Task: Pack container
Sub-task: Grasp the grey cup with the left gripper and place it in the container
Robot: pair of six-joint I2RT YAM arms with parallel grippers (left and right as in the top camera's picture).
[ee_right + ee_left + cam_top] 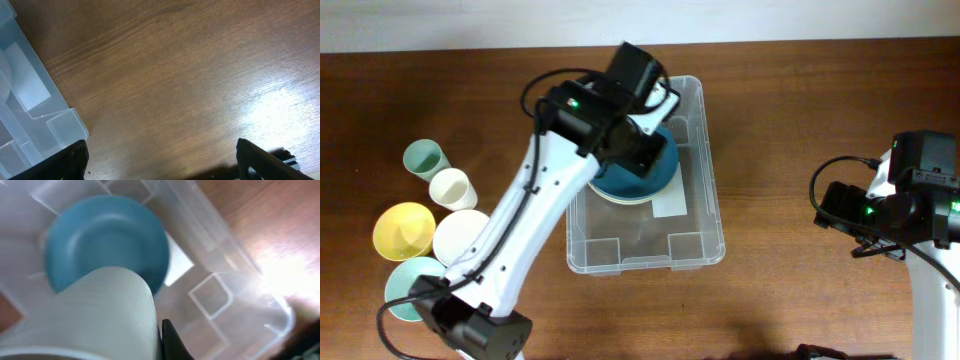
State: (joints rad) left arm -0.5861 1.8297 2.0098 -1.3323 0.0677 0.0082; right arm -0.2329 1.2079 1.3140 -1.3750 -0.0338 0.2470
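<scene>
The clear plastic container (712, 215) stands mid-table with a white label on its base. A blue bowl (655, 172) lies in its far half and also shows in the left wrist view (107, 242). My left gripper (638, 140) hovers over that bowl inside the container (220, 245). It (162, 332) is shut on a pale greenish-white cup (95, 315); only one dark finger shows beside the cup. My right gripper (160, 155) is open and empty over bare wood, right of the container's corner (30, 100). The right arm (910, 210) is at the table's right side.
At the left of the table stand a mint cup (424, 158), a white cup (453, 188), a yellow bowl (404, 230), a white bowl (460, 235) and a light blue bowl (405, 280). The left arm (520, 230) stretches over them toward the container.
</scene>
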